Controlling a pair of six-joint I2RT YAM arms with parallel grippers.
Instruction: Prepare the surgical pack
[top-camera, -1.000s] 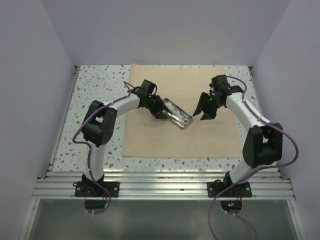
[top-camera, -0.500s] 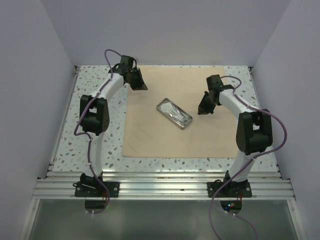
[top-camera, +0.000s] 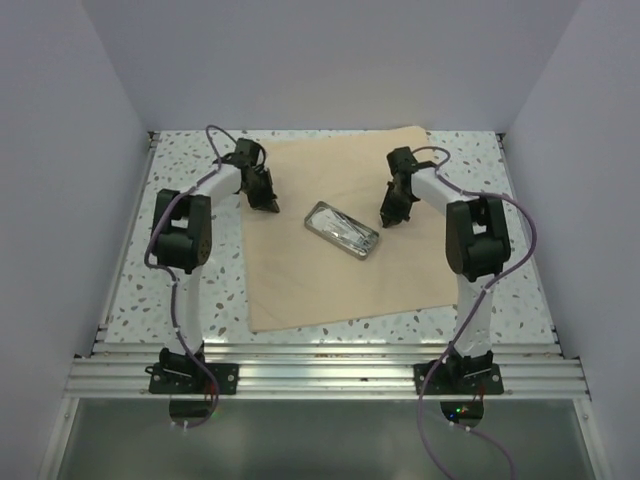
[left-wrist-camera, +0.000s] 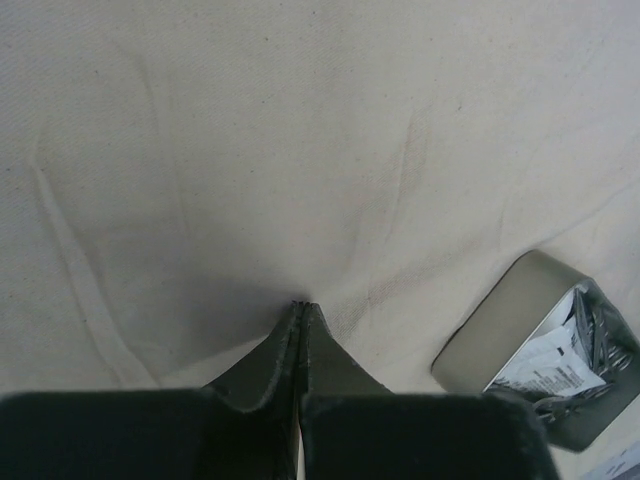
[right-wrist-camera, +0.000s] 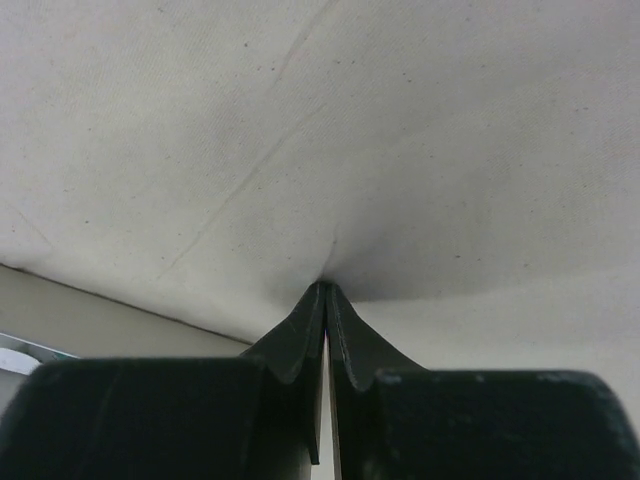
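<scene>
The beige cloth (top-camera: 340, 280) lies flat on the table, a little skewed. A small steel tray (top-camera: 342, 229) sits on its middle; in the left wrist view the tray (left-wrist-camera: 500, 330) holds a white printed packet (left-wrist-camera: 560, 365) and silver instruments (left-wrist-camera: 603, 325). My left gripper (top-camera: 266, 202) is shut and pinches the cloth (left-wrist-camera: 300, 150) left of the tray, with creases running out from the tips (left-wrist-camera: 301, 303). My right gripper (top-camera: 388, 215) is shut and pinches the cloth (right-wrist-camera: 350, 120) right of the tray. Its tips (right-wrist-camera: 325, 286) meet at a raised fold.
The speckled tabletop (top-camera: 190, 170) shows round the cloth. Grey walls close in the left, right and far sides. An aluminium rail (top-camera: 320, 375) runs along the near edge by the arm bases.
Both grippers have come down onto the cloth on either side of the tray. The cloth has skewed, its far right corner moved back and its near edge tilted. The tray has shifted slightly left.
</scene>
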